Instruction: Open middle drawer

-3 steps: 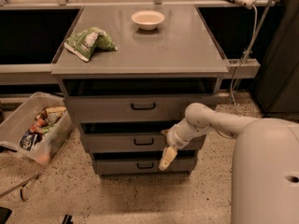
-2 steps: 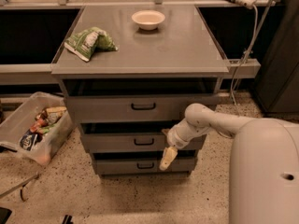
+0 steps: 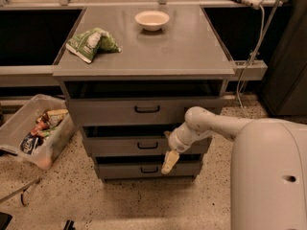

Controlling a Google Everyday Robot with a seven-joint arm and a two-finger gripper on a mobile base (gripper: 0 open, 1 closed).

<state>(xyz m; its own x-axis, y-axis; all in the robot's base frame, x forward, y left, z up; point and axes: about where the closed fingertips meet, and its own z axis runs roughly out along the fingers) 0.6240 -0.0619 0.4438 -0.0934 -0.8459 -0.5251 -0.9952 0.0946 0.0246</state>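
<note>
The grey cabinet has three drawers under a flat top (image 3: pixel 187 56). The middle drawer (image 3: pixel 124 146) has a flat grey front with a small black bar handle (image 3: pixel 147 145). It stands out a little further than the bottom drawer front, and a dark gap shows above it. My gripper (image 3: pixel 169 161) hangs at the end of the white arm, pointing down, in front of the right part of the middle drawer and just right of its handle. Its pale fingers reach down over the gap above the bottom drawer.
The top drawer (image 3: pixel 144 110) and the bottom drawer (image 3: pixel 148 169) each have a black handle. A white bowl (image 3: pixel 152 19) and a green bag (image 3: pixel 92 43) lie on the cabinet top. A clear bin of packets (image 3: pixel 33 131) stands on the floor at the left. My white body (image 3: pixel 268 176) fills the lower right.
</note>
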